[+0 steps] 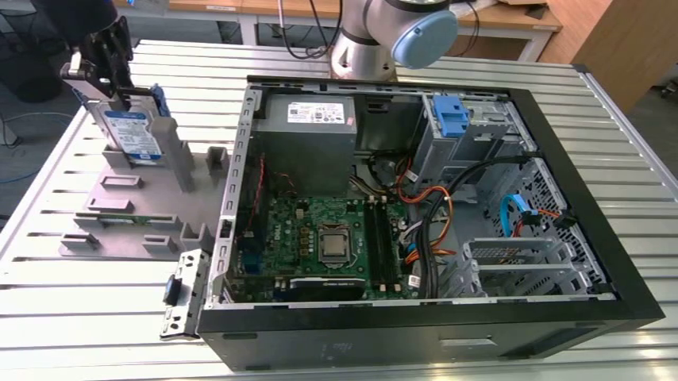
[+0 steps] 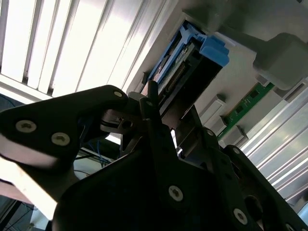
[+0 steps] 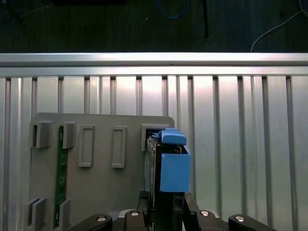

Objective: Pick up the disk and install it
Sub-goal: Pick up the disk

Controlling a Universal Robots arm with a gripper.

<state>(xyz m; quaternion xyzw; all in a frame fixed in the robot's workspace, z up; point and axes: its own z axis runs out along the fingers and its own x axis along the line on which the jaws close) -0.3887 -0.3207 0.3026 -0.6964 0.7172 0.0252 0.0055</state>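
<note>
Exterior view: my gripper (image 1: 119, 95) upper left of frame, clamped on top edge of disk (image 1: 132, 133). Disk upright in grey holder (image 1: 138, 194), left of open computer case (image 1: 593, 198).
Second wrist view: fingers (image 2: 150, 103) flank disk end.
First wrist view: disk's blue bracket (image 3: 174, 171) just above my fingers in frame, at holder edge.

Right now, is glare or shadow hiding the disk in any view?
No. Second wrist view: table slats blown out white, end effector a dark silhouette, disk visible between them. First wrist view: even light, a bright streak on the table's edge rail, disk plain to see. Exterior view: evenly lit, case interior shaded yet readable.
</note>
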